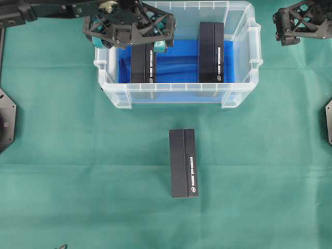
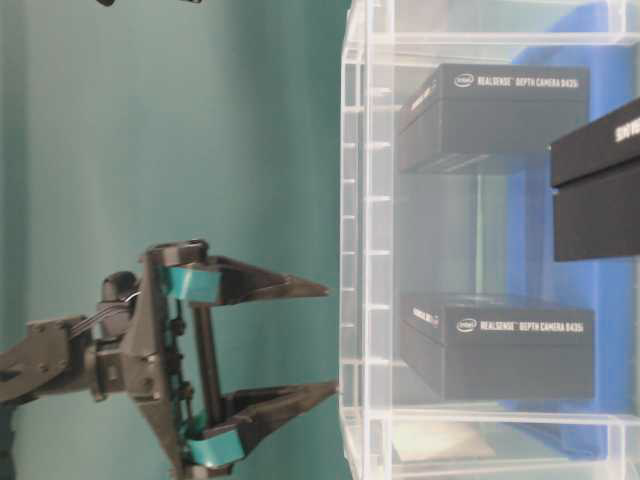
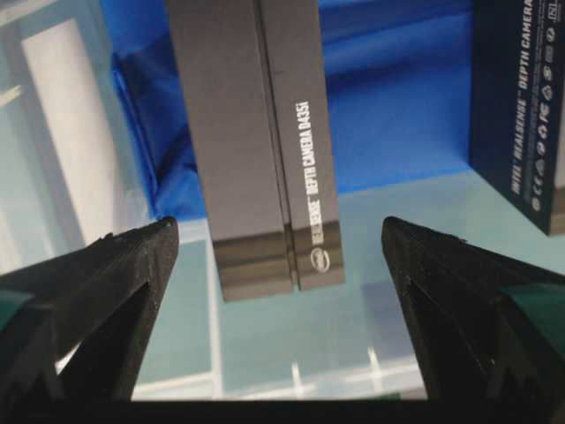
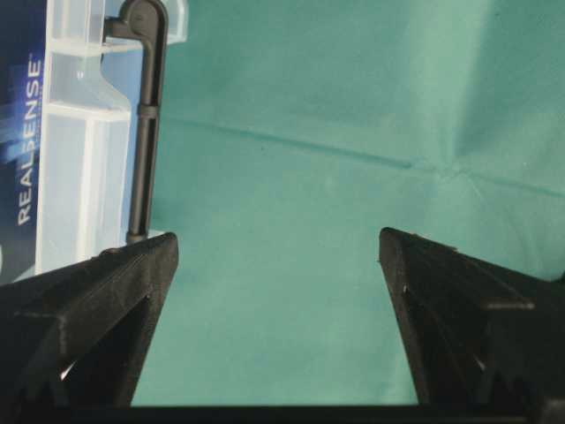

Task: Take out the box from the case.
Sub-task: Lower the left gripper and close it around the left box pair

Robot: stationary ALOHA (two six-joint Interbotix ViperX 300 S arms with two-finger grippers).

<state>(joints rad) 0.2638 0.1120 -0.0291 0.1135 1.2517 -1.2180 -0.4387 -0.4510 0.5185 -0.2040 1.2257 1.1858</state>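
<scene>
A green cloth is covering the bench; the case is sitting toward its far edge, a box lying mid-bench.

In the overhead view, the case holds two boxes: the left box by its left wall, the right box toward its right side, well apart. A third box lies on the cloth just before the case.
</scene>
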